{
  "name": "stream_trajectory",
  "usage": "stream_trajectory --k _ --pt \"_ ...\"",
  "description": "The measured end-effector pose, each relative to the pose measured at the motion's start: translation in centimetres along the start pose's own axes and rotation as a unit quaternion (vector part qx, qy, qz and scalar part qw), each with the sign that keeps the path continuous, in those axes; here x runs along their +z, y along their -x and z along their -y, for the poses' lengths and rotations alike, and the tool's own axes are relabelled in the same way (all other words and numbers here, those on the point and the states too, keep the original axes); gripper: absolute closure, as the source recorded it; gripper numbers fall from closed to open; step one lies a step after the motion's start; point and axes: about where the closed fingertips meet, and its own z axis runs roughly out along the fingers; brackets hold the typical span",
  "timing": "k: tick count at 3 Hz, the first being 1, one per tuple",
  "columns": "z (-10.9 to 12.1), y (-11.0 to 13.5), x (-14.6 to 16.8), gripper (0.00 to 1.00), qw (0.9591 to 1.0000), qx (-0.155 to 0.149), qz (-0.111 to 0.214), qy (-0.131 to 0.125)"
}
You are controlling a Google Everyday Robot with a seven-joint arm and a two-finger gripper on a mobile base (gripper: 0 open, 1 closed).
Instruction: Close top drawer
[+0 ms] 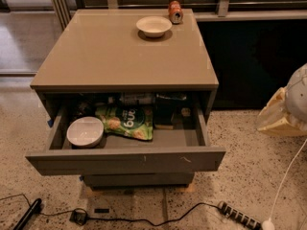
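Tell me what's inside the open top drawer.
The top drawer holds a white bowl at left and a green snack bag mid-drawer. At the back, dark items are shadowed under the cabinet top, unidentifiable. The gripper is at the right, apart.

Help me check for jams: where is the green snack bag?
In the camera view the green snack bag lies mid top drawer, right of the white bowl; the gripper hangs at the frame's right edge.
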Motion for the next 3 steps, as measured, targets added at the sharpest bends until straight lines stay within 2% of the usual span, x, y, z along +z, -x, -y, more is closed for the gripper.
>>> stream_trajectory --k 1,2,3 --pt "-2.3 -1.2 2.1 1.0 0.9999 0.008 0.007 0.014" --pt "-4.8 -2.6 4.7 1.0 0.999 0.013 0.003 0.042" --pt "-8.4 -4.4 8.7 1.0 0.9951 0.016 -0.022 0.095"
